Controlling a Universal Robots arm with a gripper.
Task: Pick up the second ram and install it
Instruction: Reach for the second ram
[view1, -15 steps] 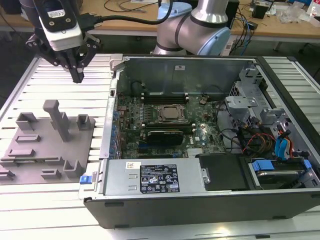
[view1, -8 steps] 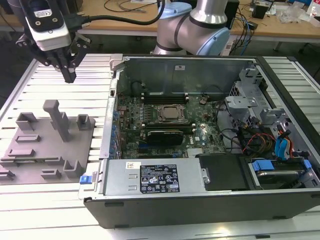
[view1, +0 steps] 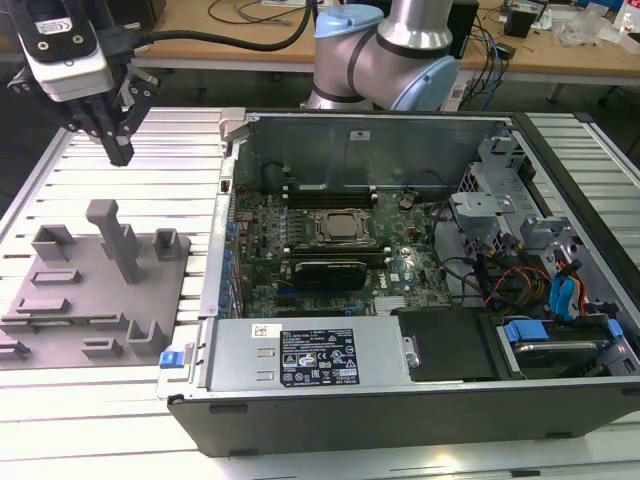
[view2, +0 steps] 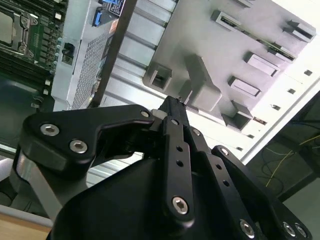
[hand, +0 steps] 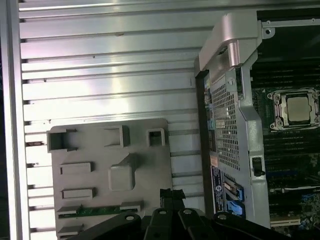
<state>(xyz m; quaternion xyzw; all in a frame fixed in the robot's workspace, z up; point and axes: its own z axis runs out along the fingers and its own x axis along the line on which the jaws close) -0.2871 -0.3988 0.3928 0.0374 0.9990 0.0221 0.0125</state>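
Over the grey fixture (view1: 90, 300) beside the computer case (view1: 300, 425), the gripper (view1: 120, 155) hung closed tight, holding nothing (the second ram (hand: 95, 211) lay in a fixture slot).

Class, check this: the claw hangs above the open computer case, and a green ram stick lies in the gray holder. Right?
No. The exterior view shows the claw above the gray holder, beside the open computer case, not above it. The green ram stick does lie in the holder, seen in the first wrist view.
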